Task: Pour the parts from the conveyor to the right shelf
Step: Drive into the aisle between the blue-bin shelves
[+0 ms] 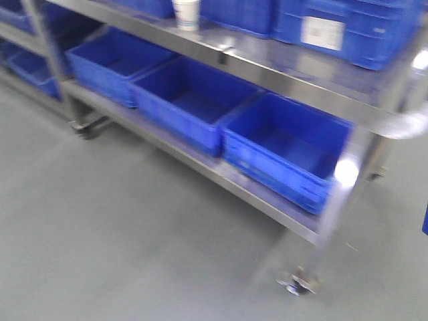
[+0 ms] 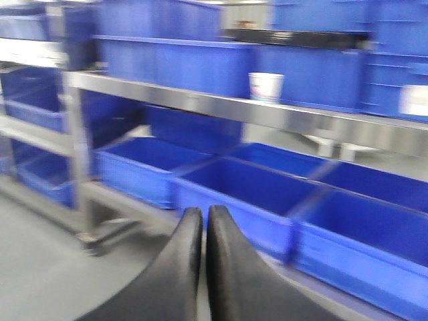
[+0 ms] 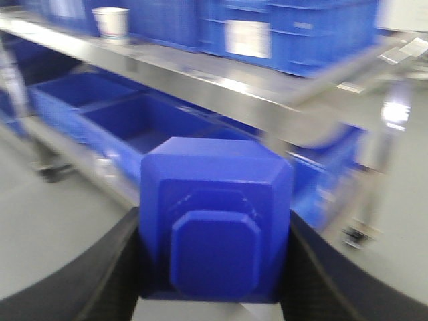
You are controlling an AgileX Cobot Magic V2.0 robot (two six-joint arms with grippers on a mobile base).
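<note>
Before steel shelf [image 3: 221,83], right fingers [image 3: 93,274] clamp blue block [image 3: 215,227].

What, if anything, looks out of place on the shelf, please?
A white cup stands upright on the shelf, at the front edge of its upper level, before the bins. It looks odd as a lone cup on a rack stocked with blue bins. Nothing looks spilled or damaged, though the pictures are blurred.
</note>
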